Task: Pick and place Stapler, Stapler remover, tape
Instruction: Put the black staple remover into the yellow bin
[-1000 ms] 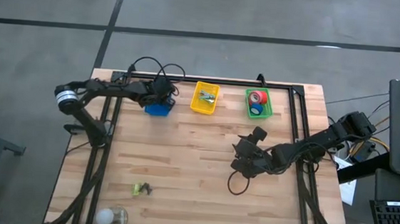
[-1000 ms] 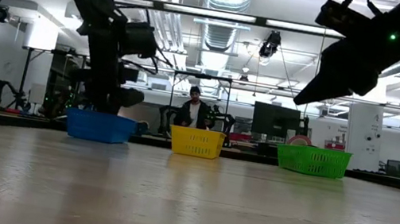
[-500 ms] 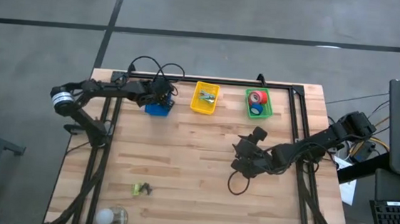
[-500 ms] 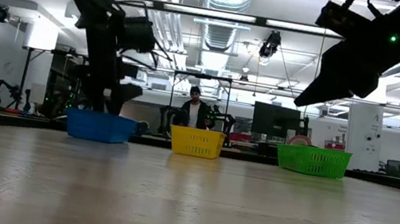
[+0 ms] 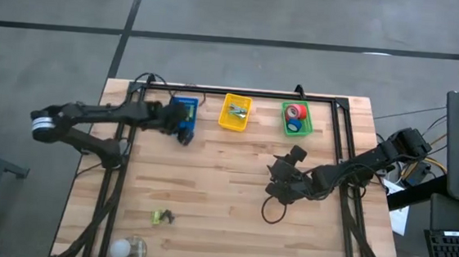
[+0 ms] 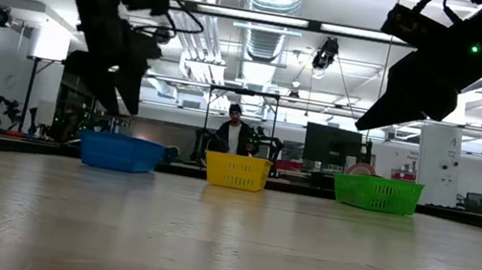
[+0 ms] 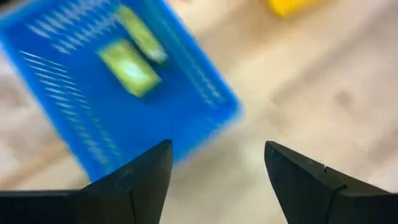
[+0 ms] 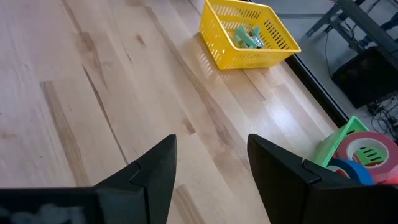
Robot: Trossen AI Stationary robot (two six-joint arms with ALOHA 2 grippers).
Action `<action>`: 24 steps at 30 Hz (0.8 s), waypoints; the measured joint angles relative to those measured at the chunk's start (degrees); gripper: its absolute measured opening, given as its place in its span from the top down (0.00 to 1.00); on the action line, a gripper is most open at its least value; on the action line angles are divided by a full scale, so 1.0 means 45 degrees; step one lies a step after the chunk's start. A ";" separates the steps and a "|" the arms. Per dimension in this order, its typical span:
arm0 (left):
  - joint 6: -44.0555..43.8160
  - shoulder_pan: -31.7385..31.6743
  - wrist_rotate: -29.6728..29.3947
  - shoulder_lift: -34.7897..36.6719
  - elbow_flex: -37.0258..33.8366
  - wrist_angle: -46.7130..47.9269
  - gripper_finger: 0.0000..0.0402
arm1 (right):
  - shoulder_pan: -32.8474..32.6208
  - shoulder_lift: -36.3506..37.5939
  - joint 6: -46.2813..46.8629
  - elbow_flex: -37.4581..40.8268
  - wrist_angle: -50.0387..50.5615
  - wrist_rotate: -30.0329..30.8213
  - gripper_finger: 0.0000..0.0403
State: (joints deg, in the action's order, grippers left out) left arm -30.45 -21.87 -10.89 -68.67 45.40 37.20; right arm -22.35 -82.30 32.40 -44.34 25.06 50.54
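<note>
The left gripper (image 5: pixel 186 133) hangs with its fingers spread and nothing between them, just beside the near edge of the blue basket (image 5: pixel 183 108) at the far side of the table; the left wrist view shows two yellow-green items (image 7: pixel 129 67) lying inside that basket, probably staplers, though they are too blurred to be sure. The right gripper (image 5: pixel 276 188) hovers over bare wood at mid-table, right of centre, its fingers also parted and empty.

Judging progress: the yellow basket (image 5: pixel 235 112) holds small green pieces (image 8: pixel 247 34), likely stapler removers; the green basket (image 5: pixel 296 119) holds the tape (image 5: pixel 296 113), red and blue rolls; so much of the sorting looks done. Left over, a small yellow-green object (image 5: pixel 161 217) and a pale round object (image 5: pixel 126 248) lie near the front left corner, well apart from both arms.

For room: the middle of the table (image 5: pixel 223 210) is open wood; the three baskets sit in a row along the far edge, close to a dark frame rail, and a dark cable loop (image 5: pixel 271 211) lies just beside the right gripper.
</note>
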 joint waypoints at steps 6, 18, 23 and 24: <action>-0.1949 0.3539 0.0553 0.1064 -0.0654 0.0318 0.36 | 0.0000 0.0000 0.0000 0.0000 0.0000 0.0000 0.52; -0.7030 1.0263 0.1209 0.0747 -0.0887 0.0352 0.37 | 0.0005 0.0000 0.0000 0.0005 -0.0030 0.0001 0.52; -0.9263 1.1926 0.1741 0.0385 -0.0839 0.0352 0.39 | 0.0005 0.0000 0.0000 0.0010 -0.0034 0.0005 0.52; -0.9756 1.2145 0.2005 0.0248 -0.0839 0.0338 0.39 | 0.0005 0.0000 0.0000 0.0010 -0.0034 0.0005 0.52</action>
State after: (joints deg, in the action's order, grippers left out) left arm -74.35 32.78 -1.87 -67.55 41.63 38.72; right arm -22.33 -82.30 32.40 -44.29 24.91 50.57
